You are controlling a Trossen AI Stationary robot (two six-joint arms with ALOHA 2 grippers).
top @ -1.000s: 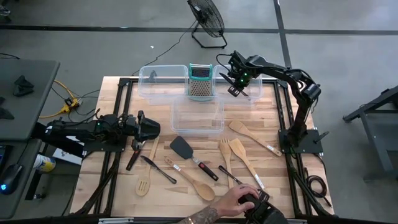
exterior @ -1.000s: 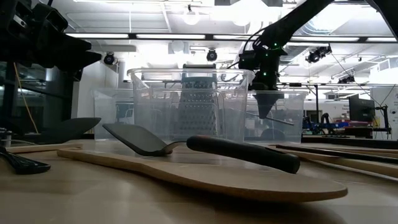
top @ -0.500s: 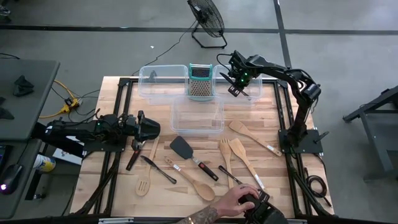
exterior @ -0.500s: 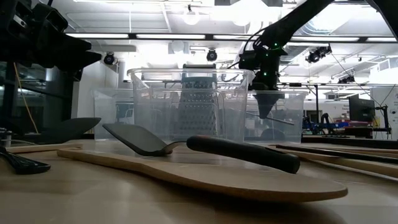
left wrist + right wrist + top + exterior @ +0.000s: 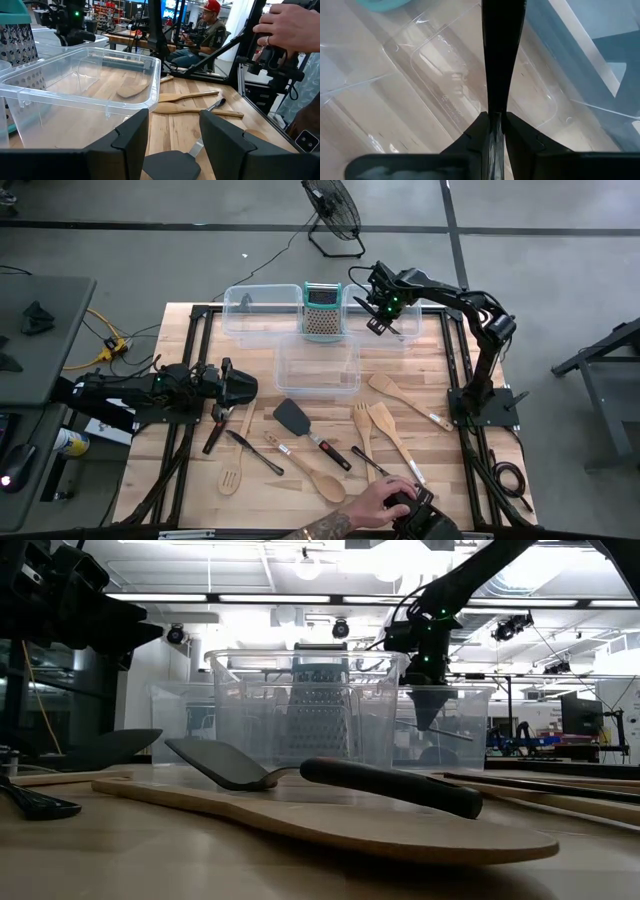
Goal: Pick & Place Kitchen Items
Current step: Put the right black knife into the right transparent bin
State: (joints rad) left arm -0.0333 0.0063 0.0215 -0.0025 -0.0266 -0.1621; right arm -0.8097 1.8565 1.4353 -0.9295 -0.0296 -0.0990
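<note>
Several kitchen items lie on the wooden table: a black turner [image 5: 295, 418], wooden spoons [image 5: 310, 470], wooden spatulas [image 5: 385, 425] and black-handled tools [image 5: 228, 425]. My right gripper [image 5: 383, 320] hangs at the far right over a clear bin [image 5: 400, 335], pointing down, shut on a black utensil [image 5: 501, 60]. My left gripper [image 5: 240, 388] waits level at the table's left, open, facing the middle clear bin [image 5: 75, 95]. The turner's blade [image 5: 170, 165] lies below its fingers, untouched. My right gripper pinches a narrow part of the black utensil [image 5: 496, 107] between its two fingers, coming from above and pointing down. The utensil reaches on past the fingertips over the clear bin's floor. Which part of the utensil this is, and whether it touches the bin, I cannot tell.
A teal-topped metal grater [image 5: 321, 313] stands between the two far bins [image 5: 258, 310]. A person's hand [image 5: 372, 502] rests on a dark device at the near edge, right of centre. Bare wood lies around the middle bin [image 5: 318, 365].
</note>
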